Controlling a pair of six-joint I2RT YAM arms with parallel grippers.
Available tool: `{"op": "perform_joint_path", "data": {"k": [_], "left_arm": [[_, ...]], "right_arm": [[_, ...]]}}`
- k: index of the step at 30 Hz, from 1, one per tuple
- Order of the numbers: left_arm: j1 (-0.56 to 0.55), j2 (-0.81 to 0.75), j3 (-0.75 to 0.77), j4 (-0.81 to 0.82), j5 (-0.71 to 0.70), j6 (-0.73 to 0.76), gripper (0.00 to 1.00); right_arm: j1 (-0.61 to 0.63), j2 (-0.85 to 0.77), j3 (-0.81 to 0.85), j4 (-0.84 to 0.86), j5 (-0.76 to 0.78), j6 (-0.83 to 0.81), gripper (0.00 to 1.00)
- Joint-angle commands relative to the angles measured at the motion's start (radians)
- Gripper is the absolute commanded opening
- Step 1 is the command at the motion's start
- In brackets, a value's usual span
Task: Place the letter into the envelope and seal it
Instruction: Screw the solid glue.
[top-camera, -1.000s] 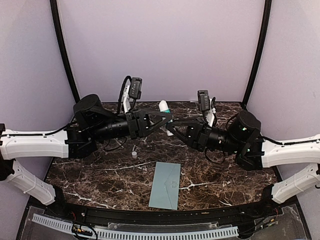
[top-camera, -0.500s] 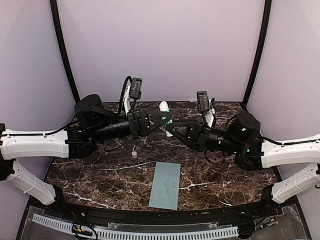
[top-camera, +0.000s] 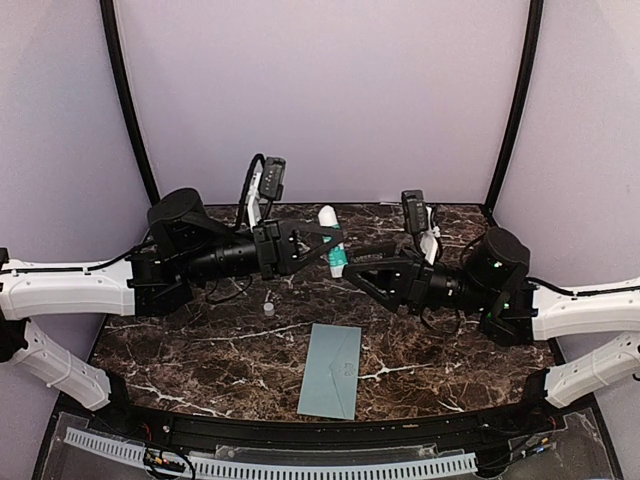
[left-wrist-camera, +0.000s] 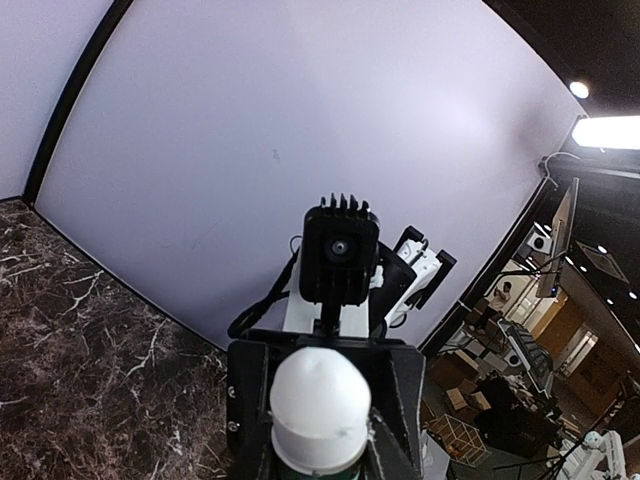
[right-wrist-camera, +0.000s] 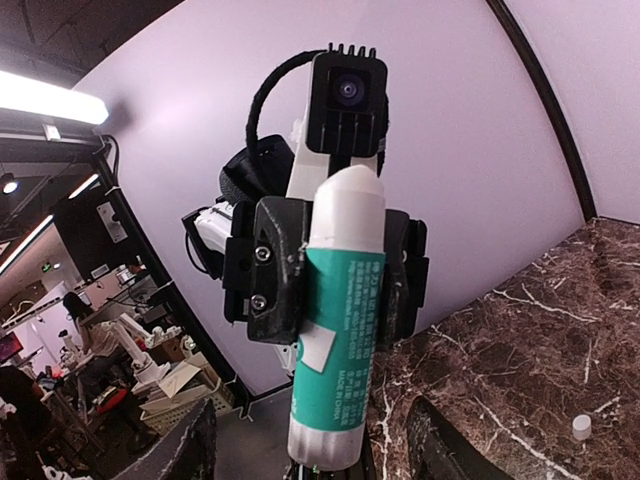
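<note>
Holding a white-and-green glue stick (top-camera: 327, 215) upright above the far middle of the table (top-camera: 200, 350), the left hand (top-camera: 333, 240) is clamped on the stick's body. The right hand (top-camera: 356, 271) points at it from the other side, just beside its lower end. Its two fingers are apart and grip nothing. In the right wrist view the stick stands between those open fingers, with its rounded white top uppermost.

The envelope (top-camera: 331, 371) lies flat on the table near the front edge, well apart from both hands. A pointed flap outline shows on it, but whether the flap is stuck down cannot be told. The letter is not visible in any view. It is probably already inside the envelope, though the pictures do not confirm that.

A small white piece (top-camera: 268, 309), possibly the stick's cap, sits on the table to the left of the envelope.

Judging from this layout, the sealing step is in hand, with the glue stick being readied or passed between the hands. The next move likely calls for the right hand to close on the lower end of the stick. That would allow it to be twisted or taken over, then carried down to the envelope's flap.
</note>
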Motion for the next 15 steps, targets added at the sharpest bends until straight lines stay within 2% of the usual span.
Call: {"op": "perform_joint_path", "data": {"k": [1, 5, 10, 15], "left_arm": [[-0.004, -0.039, 0.023, 0.037, 0.091, -0.003, 0.0], [-0.004, -0.03, 0.029, 0.07, 0.152, -0.023, 0.0], [-0.004, -0.022, 0.033, 0.079, 0.179, -0.039, 0.0], [-0.004, -0.01, 0.026, 0.114, 0.202, -0.067, 0.0]], "right_arm": [[-0.006, -0.018, 0.011, -0.002, -0.151, -0.008, 0.6], [-0.007, 0.007, 0.056, -0.04, -0.233, -0.01, 0.52], [-0.006, 0.021, 0.064, -0.011, -0.248, -0.004, 0.37], [-0.007, 0.047, 0.077, 0.016, -0.264, 0.01, 0.34]]}}
